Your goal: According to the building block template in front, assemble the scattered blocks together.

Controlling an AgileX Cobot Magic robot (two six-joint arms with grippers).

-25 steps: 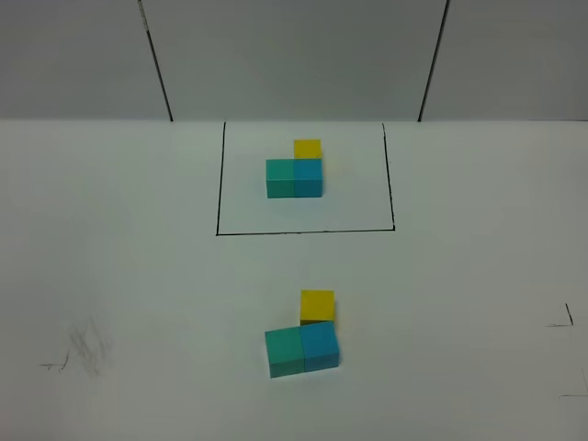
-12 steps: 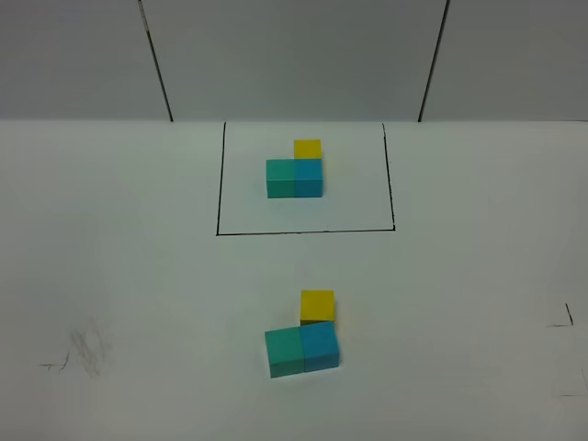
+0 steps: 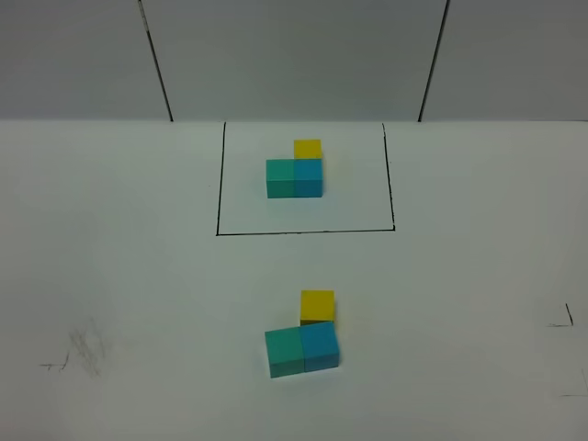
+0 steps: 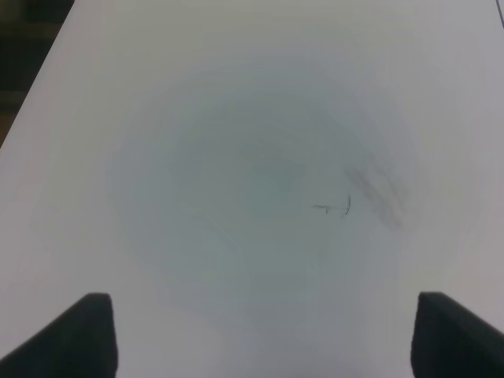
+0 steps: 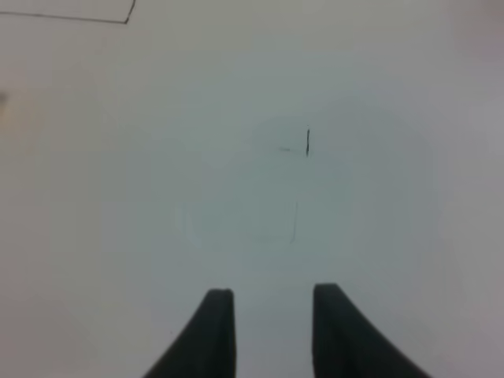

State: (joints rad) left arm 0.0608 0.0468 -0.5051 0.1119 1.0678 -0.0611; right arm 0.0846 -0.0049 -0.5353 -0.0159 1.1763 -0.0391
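Observation:
The building block template (image 3: 296,170) stands inside a thin black rectangle (image 3: 218,184) at the far middle: teal and blue side by side, yellow behind the blue. Nearer me, the scattered blocks form the same L. The teal cube (image 3: 285,352) touches the blue cube (image 3: 320,345), which is turned slightly. The yellow cube (image 3: 317,305) sits just behind the blue one, with a thin dark seam between them. Neither arm shows in the exterior view. My left gripper (image 4: 264,335) is open over bare table. My right gripper (image 5: 273,307) has its fingers drawn close, with nothing between them.
The white table (image 3: 138,276) carries faint pencil marks at the left (image 3: 78,354) and right (image 3: 560,322). The left wrist view shows a smudged mark (image 4: 342,206). The right wrist view shows a short black tick (image 5: 307,142) and a corner of a drawn line (image 5: 126,19).

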